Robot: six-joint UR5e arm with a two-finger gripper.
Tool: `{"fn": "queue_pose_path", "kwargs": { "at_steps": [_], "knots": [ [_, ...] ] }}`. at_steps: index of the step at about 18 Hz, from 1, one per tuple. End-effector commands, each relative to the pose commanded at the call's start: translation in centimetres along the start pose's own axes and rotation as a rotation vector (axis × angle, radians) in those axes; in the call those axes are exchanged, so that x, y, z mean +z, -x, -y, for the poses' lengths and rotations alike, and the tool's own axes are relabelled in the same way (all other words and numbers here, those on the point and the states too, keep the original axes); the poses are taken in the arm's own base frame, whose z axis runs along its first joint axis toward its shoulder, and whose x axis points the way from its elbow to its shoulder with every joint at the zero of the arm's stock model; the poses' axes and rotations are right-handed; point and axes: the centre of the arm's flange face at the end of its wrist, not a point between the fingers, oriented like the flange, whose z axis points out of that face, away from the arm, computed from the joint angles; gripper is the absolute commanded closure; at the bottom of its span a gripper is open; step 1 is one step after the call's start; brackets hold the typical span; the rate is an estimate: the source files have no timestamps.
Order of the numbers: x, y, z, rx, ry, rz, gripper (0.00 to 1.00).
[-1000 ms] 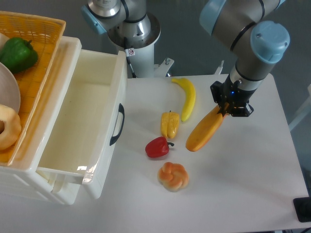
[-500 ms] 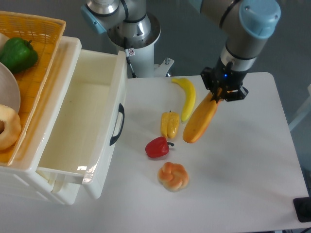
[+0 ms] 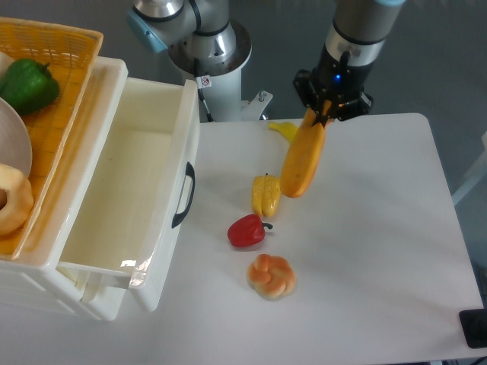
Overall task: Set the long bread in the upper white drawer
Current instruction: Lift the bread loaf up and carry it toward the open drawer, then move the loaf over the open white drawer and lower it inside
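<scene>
My gripper (image 3: 321,115) is shut on the upper end of the long bread (image 3: 302,161), an orange-golden loaf that hangs almost upright above the table, in front of the banana. The upper white drawer (image 3: 133,194) stands pulled open at the left, with a black handle (image 3: 184,195) on its front, and its inside is bare. The bread is to the right of the drawer, well apart from it.
A yellow banana (image 3: 284,130) is mostly hidden behind the bread. A yellow pepper (image 3: 265,195), a red pepper (image 3: 246,231) and a knotted bun (image 3: 271,276) lie on the white table. A woven basket (image 3: 57,91) with a green pepper (image 3: 28,85) sits at the far left.
My gripper has lifted the long bread and carried it up and to the left. The bread has swung from a slant to nearly upright and now covers the banana.
</scene>
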Motion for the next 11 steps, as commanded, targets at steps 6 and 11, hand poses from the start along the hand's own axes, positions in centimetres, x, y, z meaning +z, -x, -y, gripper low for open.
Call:
{"fn": "queue_pose_path", "kwargs": {
  "at_steps": [6, 11],
  "knots": [
    [-0.6, -6.2, 2.3, -0.071, -0.006, -0.001, 1.0],
    [-2.3, -8.7, 3.0, -0.149, -0.1, -0.059, 1.0]
  ]
}}
